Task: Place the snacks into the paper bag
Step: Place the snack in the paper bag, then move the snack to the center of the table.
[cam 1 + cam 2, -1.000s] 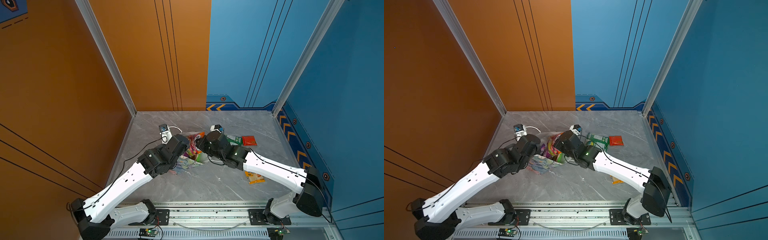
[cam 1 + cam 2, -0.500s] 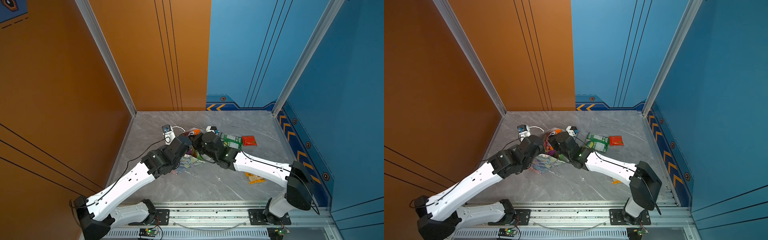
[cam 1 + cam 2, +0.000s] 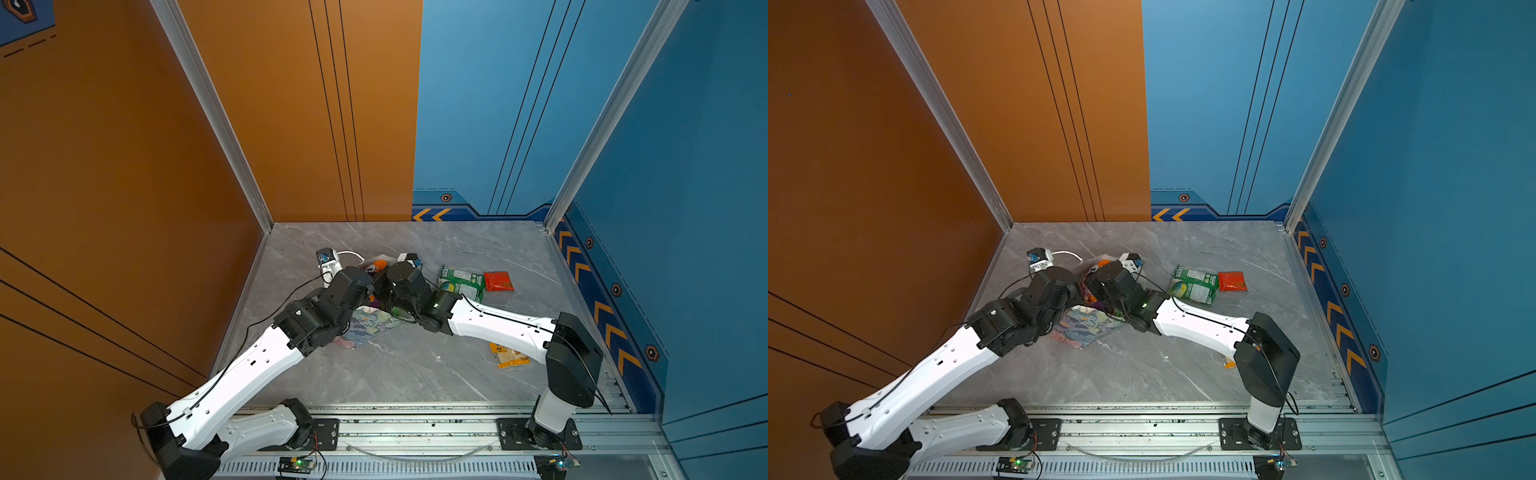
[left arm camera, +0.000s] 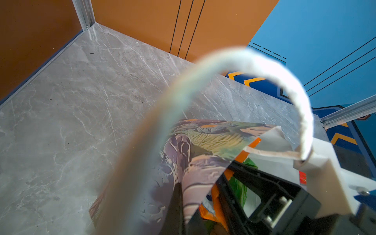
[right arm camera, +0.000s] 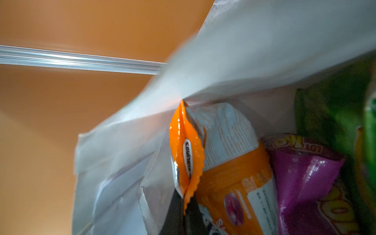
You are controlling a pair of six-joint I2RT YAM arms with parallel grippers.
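Pastel floral paper bag with white inside and white cord handle: centre-left on grey marbled tabletop, tilted, printed face toward both top views, between the two wrists. Holds, in the right wrist view, a magenta crinkly packet and a dark green packet. Beside these, orange-and-white crinkly packet, crimped edge pinched between the pressed-together fingers of right gripper, within the white walls. Left gripper clamped on one printed wall, propping the mouth open. Outside, on the right, well apart from the bag: green-white flat packet just beside small red packet; small yellow-orange packet nearer the front.

Likely faults, by judgement — upper corner of the orange packet catching on the folded white wall and dragging the bag; thin paper slipping or tearing in the left pinch; tilted bag toppling on release. Hidden or unclear: fingertips, under the wrists in the top views; bag mouth; yellow-orange packet, partly under right arm; left wrist view, crossed by the blurred cord; count of packets inside.
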